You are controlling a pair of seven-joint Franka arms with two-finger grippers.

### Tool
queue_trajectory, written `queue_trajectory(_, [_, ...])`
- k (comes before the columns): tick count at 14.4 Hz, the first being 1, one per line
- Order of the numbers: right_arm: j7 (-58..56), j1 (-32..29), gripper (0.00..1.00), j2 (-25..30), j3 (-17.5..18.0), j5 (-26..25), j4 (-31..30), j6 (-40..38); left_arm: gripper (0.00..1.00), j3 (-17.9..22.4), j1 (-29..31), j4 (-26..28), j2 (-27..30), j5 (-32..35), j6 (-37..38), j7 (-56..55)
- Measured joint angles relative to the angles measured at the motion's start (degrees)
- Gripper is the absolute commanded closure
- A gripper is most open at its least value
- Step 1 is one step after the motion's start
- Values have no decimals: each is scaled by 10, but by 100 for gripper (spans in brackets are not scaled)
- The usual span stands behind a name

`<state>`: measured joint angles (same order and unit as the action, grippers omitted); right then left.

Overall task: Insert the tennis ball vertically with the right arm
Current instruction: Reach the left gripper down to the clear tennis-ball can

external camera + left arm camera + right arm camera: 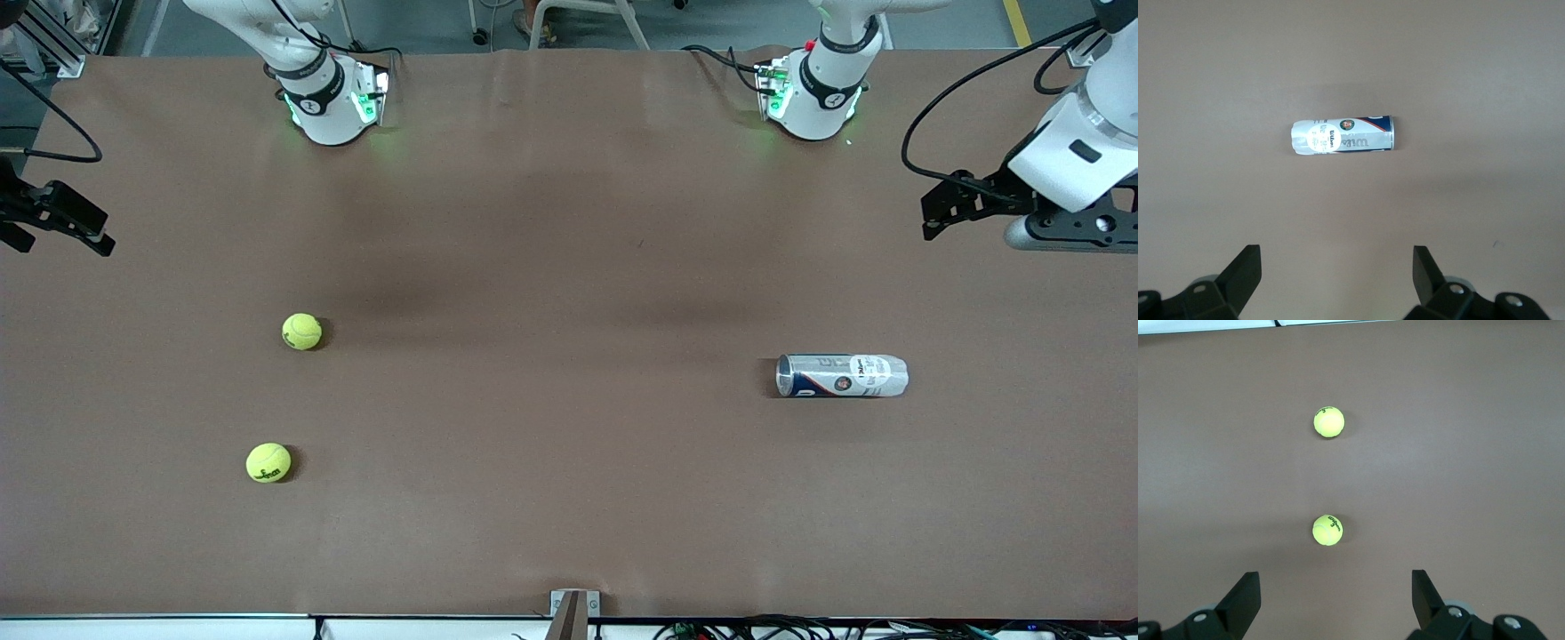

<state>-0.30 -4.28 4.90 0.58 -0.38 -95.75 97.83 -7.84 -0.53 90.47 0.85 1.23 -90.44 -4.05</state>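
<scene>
I am seeing both arms waiting at the table's ends. The right gripper [1331,603] is hanging with jaws spread wide, empty, two tennis balls [301,332] [268,463] at its twelve o'clock in its wrist view. The left gripper [1335,280] is likewise gaping over the can [842,376], which is lying on its side, so it likely needs standing upright first.
</scene>
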Motion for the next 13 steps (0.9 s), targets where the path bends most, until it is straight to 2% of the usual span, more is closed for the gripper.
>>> queue_trajectory(6, [0, 0, 0, 0, -2, 0, -1, 0, 0, 0, 7, -1, -7, 2, 0, 5])
queue_trajectory(10, [0, 0, 0, 0, -2, 0, -2, 2, 0, 0, 16, 15, -58, 4, -55, 44])
queue_trajectory(13, [0, -1, 0, 0, -4, 0, -1, 17, 0, -7, 11, 20, -104, 4, -80, 130])
